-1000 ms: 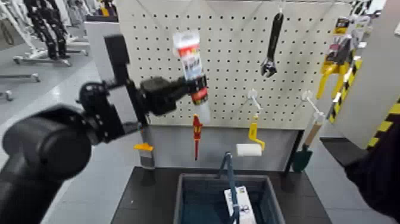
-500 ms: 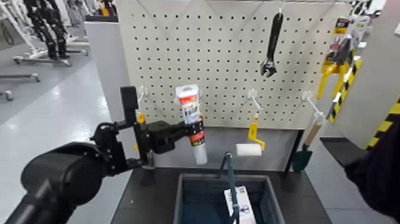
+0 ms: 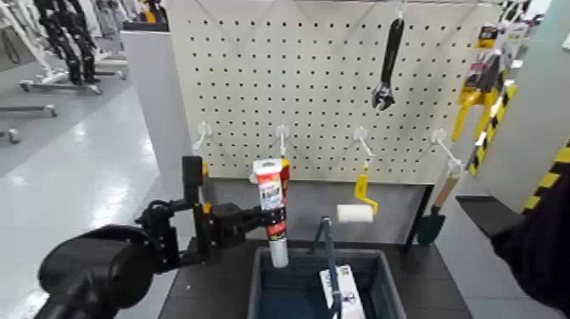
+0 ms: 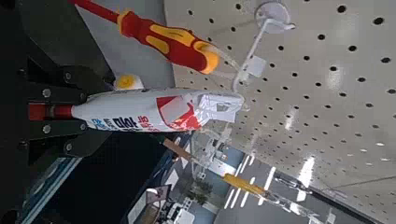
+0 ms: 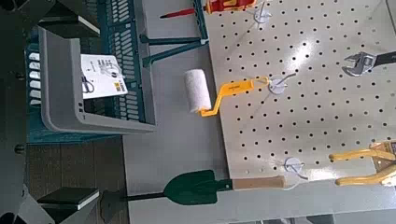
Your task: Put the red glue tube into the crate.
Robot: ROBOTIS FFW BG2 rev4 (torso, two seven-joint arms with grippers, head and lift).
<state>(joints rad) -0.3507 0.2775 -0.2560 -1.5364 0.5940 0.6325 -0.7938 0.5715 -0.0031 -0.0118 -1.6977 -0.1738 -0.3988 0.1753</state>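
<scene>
While the left tool (image 3: pixel 273 217) pinches the upright glue tube (image 3: pixel 271 204), the crate (image 3: pixel 317 257) sits near its lower end.

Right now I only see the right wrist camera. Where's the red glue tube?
Observer: The left gripper holds the red glue tube, gripped around its middle.
Operator: Ooh! Which way does the cap point?
Observer: Down, toward the crate, and the flat end is on top.
Operator: And where's my right arm?
Observer: The right arm is off to the right side of the head view, away from the tube.
</scene>
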